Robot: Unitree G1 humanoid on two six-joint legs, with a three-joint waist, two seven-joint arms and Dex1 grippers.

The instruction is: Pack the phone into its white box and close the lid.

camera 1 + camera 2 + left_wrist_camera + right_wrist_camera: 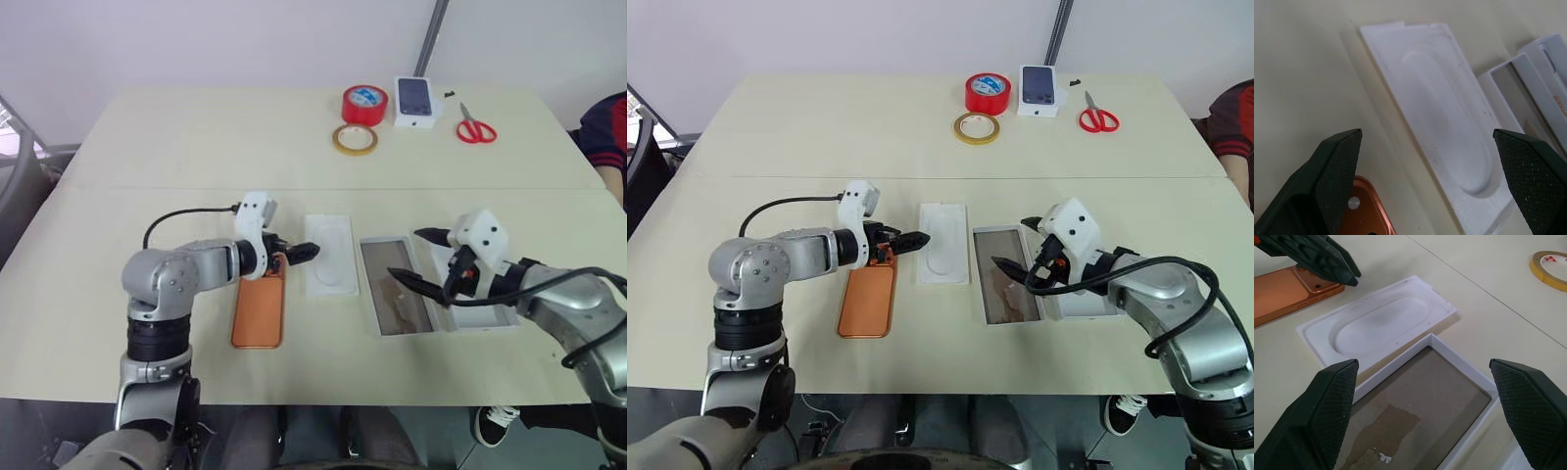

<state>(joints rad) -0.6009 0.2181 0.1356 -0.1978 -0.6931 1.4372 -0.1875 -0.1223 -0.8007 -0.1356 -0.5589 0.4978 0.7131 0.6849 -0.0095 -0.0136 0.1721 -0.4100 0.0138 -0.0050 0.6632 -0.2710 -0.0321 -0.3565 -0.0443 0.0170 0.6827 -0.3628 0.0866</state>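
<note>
The copper-orange phone (259,311) lies flat on the table, back up, left of centre. My left gripper (298,253) hovers open over the phone's far end, pointing toward a flat white card with an oval recess (330,255); in its wrist view the left gripper (1427,132) holds nothing and the phone's corner (1365,211) shows below. The white box (395,291) with brown lining sits right of the card. My right gripper (410,257) stands open over the box's right edge, empty in the wrist view (1423,362). The lid (487,318) lies right of the box, partly hidden by that gripper.
At the table's far side are a red tape roll (364,104), a yellowish tape ring (354,139), a small white box with a phone picture (415,101) and red scissors (475,128). A person's sleeve (607,137) shows at the right edge.
</note>
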